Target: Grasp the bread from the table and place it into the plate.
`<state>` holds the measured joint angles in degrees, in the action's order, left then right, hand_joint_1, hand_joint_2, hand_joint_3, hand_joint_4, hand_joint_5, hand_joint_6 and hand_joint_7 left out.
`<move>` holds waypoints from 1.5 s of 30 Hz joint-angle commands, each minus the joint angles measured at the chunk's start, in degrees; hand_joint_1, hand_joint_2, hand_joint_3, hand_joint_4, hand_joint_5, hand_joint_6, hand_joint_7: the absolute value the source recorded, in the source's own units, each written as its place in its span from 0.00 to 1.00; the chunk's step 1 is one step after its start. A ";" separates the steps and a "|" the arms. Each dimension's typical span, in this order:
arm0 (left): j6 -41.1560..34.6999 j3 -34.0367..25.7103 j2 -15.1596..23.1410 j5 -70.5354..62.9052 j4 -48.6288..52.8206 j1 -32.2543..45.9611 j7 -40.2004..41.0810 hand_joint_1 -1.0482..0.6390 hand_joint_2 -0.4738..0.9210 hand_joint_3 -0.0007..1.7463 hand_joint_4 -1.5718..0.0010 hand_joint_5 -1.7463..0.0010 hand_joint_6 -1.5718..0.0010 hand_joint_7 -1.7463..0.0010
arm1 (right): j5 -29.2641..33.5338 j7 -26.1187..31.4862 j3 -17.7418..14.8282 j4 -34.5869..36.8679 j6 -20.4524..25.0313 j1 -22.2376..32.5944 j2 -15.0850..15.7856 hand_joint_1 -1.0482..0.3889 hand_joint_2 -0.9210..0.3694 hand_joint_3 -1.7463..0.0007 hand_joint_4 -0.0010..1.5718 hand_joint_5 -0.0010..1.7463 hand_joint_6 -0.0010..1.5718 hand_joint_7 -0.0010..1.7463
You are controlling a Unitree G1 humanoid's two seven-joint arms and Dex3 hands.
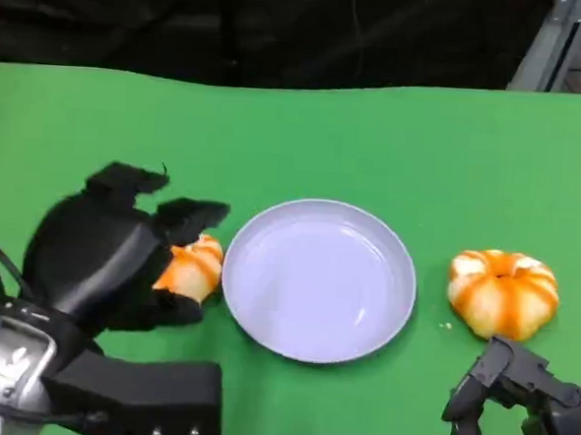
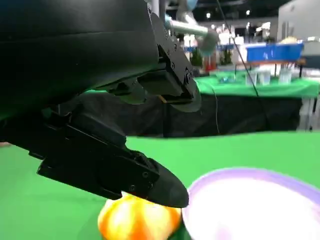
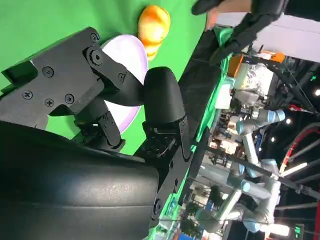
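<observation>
An orange-and-white bread bun (image 1: 197, 268) lies on the green table just left of the white plate (image 1: 269, 238). My left hand (image 1: 121, 252) hovers above and to the left of it, fingers apart. In the left wrist view a finger (image 2: 150, 182) lies over the bun (image 2: 137, 220), next to the plate's rim (image 2: 240, 175). A second bun (image 1: 503, 292) sits right of the plate. My right hand (image 1: 516, 404) hangs low at the front right, holding nothing. Its fingers (image 3: 160, 100) show in front of the plate (image 3: 131, 55) in the right wrist view.
The green table (image 1: 295, 139) ends at a black drop along the far side. A metal frame leg (image 1: 553, 41) stands at the back right. Green cloth lies bare behind the plate and between the plate and the second bun.
</observation>
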<state>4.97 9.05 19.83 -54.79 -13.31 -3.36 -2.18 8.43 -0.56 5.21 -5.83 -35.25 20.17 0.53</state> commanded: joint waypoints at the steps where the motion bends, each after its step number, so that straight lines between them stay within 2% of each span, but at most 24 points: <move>1: -1.02 0.17 1.16 -0.01 0.34 0.09 1.05 0.13 0.97 0.00 0.83 0.79 0.62 1.00 | -0.01 0.46 -0.09 0.04 -0.77 0.11 0.36 0.65 0.32 0.31 0.52 1.00 0.48 0.88; 17: -1.98 0.87 2.12 -0.30 0.08 0.02 0.76 0.14 0.97 0.00 0.82 0.83 0.62 1.00 | -0.20 0.27 -0.01 -0.36 0.31 0.23 0.37 0.65 0.32 0.31 0.53 1.00 0.48 0.89; 32: -3.96 2.00 2.18 -1.65 0.79 -0.66 0.42 0.14 0.97 0.00 0.82 0.85 0.63 1.00 | -0.14 0.35 -0.02 0.08 -0.74 0.15 0.56 0.65 0.32 0.31 0.52 1.00 0.48 0.89; 45: -9.97 6.17 0.33 -2.77 10.51 -5.31 0.64 0.14 0.98 0.01 0.82 0.89 0.65 1.00 | -0.75 0.08 0.16 -0.17 -0.47 0.09 0.50 0.65 0.32 0.30 0.53 1.00 0.48 0.89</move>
<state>-4.21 14.83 19.64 -57.32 -3.62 -7.78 -2.06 8.28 -0.59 5.51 -5.88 -35.20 20.19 0.57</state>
